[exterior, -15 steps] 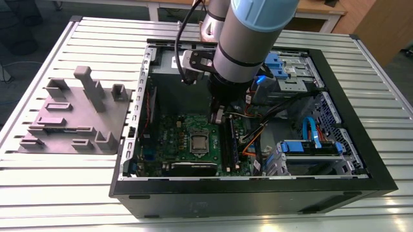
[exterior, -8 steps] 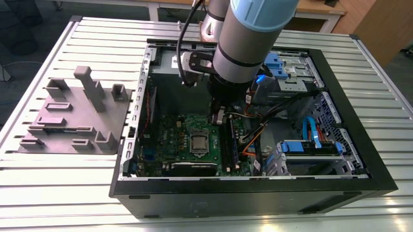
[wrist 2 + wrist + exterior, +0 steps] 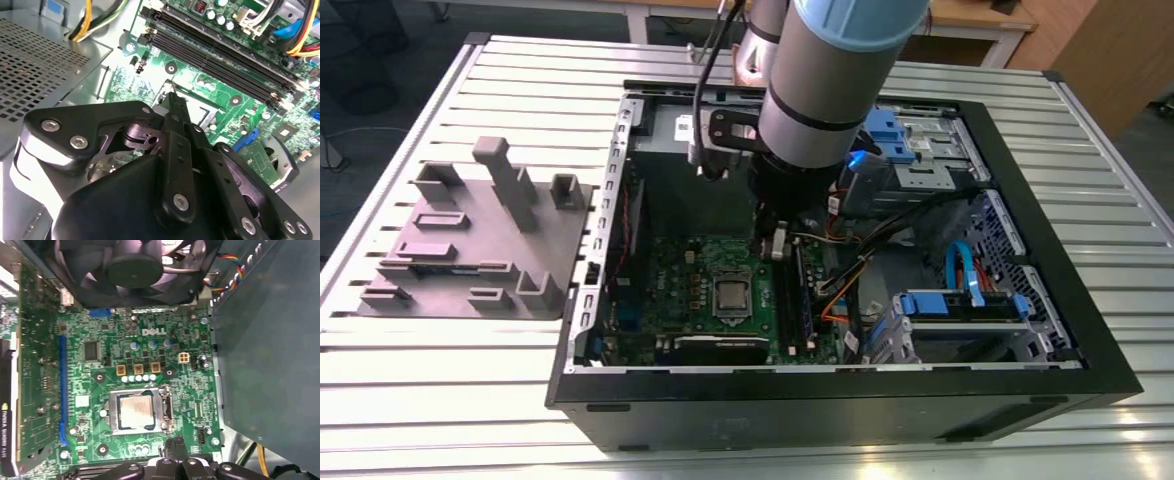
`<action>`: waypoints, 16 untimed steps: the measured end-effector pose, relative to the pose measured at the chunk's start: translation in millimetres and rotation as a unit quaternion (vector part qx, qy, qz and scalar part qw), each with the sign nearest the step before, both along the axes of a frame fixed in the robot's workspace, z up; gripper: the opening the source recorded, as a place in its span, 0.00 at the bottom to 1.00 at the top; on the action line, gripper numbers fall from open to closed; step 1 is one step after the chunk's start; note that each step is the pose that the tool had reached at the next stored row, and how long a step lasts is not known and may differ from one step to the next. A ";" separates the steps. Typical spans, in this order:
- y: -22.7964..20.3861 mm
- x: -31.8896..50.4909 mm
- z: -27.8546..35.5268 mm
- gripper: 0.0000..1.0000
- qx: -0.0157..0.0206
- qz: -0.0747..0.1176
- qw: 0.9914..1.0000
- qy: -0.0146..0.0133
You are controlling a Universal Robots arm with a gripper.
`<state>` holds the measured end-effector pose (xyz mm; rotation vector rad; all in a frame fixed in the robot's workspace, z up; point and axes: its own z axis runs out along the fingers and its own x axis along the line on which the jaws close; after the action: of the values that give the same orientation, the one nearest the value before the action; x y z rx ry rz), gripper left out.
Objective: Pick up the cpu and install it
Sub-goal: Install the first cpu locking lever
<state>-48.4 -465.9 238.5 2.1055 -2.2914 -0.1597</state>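
- Ribbed silver metal table (image 3: 427, 400) carries an open black computer case (image 3: 854, 420) at centre frame and a grey plastic block with upright posts (image 3: 480, 240) at the exterior view's left.
- Small flat square silvery cpu (image 3: 136, 411) lies face up in the socket on the green motherboard (image 3: 145, 347), lower centre of the first wrist view; being square, it has no long axis, edges parallel to the socket frame.
- Black gripper (image 3: 172, 102) hangs over the board beside the socket, fingers drawn together, holding nothing.
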 end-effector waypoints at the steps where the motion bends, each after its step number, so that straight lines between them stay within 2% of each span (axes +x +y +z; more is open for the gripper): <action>1: -0.3 0.0 0.0 0.11 -0.002 0.002 1.000 0.000; 8: -3.7 -0.1 -1.6 0.11 -0.002 0.006 1.000 0.000; 13: -3.9 -0.2 -2.9 0.11 -0.001 0.007 1.000 0.000; 16: -4.0 -0.2 -3.5 0.11 -0.002 0.008 1.000 0.000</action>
<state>-48.7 -469.8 234.9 2.1209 -2.2731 -0.1549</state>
